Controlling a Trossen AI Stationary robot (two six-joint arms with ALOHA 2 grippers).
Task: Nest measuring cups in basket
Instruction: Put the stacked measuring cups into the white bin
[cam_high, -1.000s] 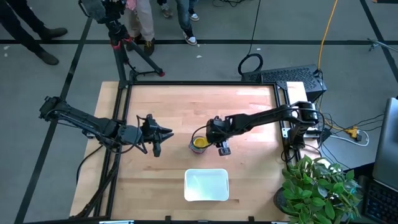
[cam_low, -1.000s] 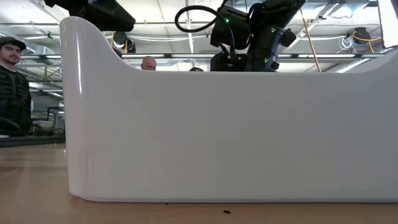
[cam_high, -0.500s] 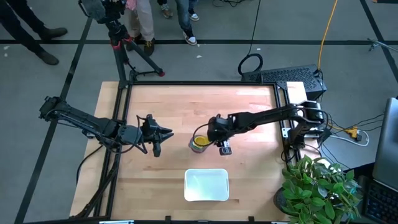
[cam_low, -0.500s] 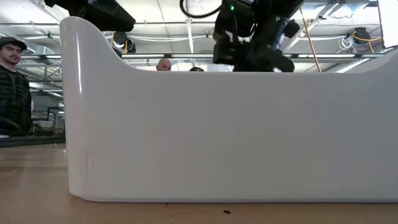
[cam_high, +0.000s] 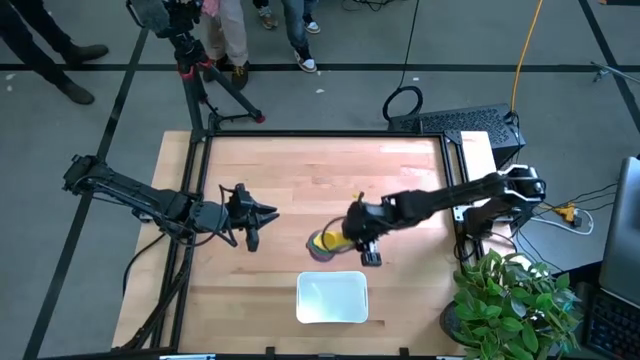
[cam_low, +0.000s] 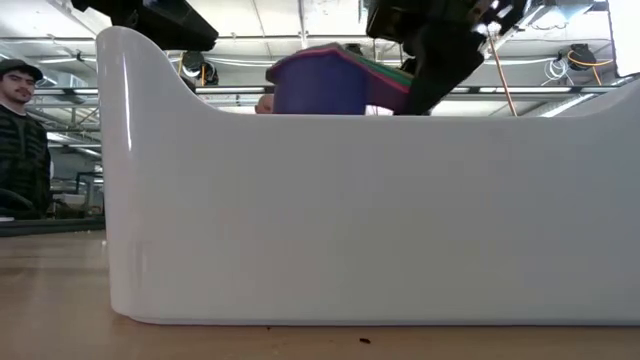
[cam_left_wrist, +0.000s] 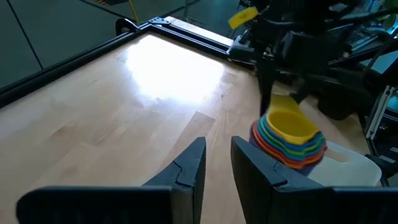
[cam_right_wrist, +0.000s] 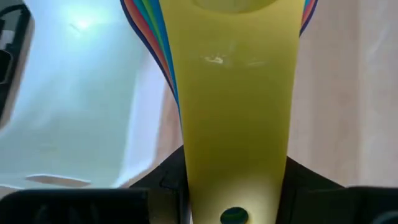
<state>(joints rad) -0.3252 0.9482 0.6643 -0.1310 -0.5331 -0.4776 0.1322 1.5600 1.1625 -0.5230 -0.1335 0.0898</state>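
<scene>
Several measuring cups sit nested in one stack (cam_high: 322, 243), yellow on top and dark blue outermost. The stack also shows in the left wrist view (cam_left_wrist: 289, 134) and over the basket's far rim in the low view (cam_low: 320, 85). My right gripper (cam_high: 350, 238) is shut on the stack's handles, just beyond the far side of the white basket (cam_high: 301, 298). The basket stands on the table near its near edge. My left gripper (cam_high: 268, 215) is open and empty, left of the stack, and points toward it (cam_left_wrist: 217, 163). My right gripper pinches the bundle of stacked handles between its two fingers, near the handles' free ends, with the yellow handle (cam_right_wrist: 233, 143) on top. The fingers come steeply down from the table's right. In the low view the bowls tilt, with the handles (cam_low: 392, 88) sloping down toward the gripper.
The basket's wall (cam_low: 350, 220) fills the low view and hides the table behind it. A potted plant (cam_high: 512, 298) stands past the near right corner. A tripod (cam_high: 195, 60) and people's legs stand beyond the far edge. Bare wood lies on the far half of the table (cam_high: 320, 170).
My right gripper has moved toward the table's near edge and the basket, carrying the stack of cups. In the low view the stack has come into sight above the basket's far rim, where only the gripper showed before.
</scene>
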